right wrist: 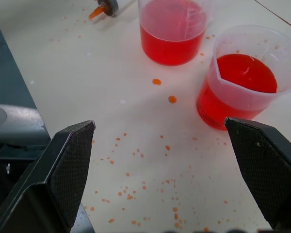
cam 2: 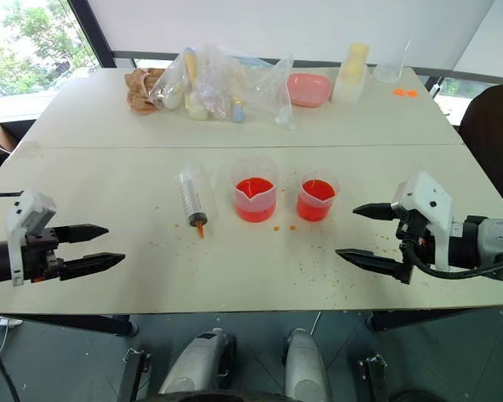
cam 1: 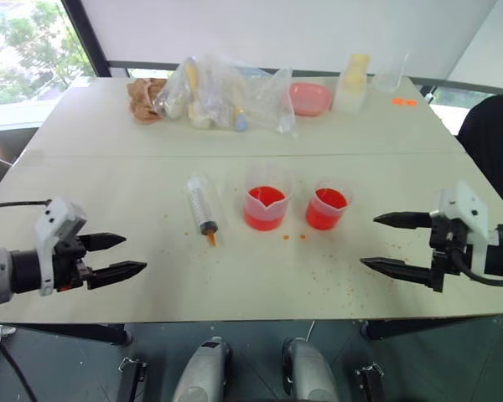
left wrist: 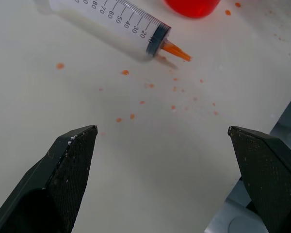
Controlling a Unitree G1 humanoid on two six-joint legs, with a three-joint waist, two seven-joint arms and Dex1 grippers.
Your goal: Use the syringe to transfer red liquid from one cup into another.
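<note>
Currently both tools — left tool [cam 1: 121, 255], right tool [cam 1: 386, 243] — spread wide, empty; syringe [cam 1: 203, 206] lies flat.

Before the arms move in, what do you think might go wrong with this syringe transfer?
1. The syringe lies flat on the table, close beside the larger cup; a grab by the open left gripper might roll it or nudge that cup.
2. Both cups hold red liquid, and the smaller cup is fairly full, so adding more could overflow.
3. Red droplets already spot the table; the tip may drip again between cups.
</note>
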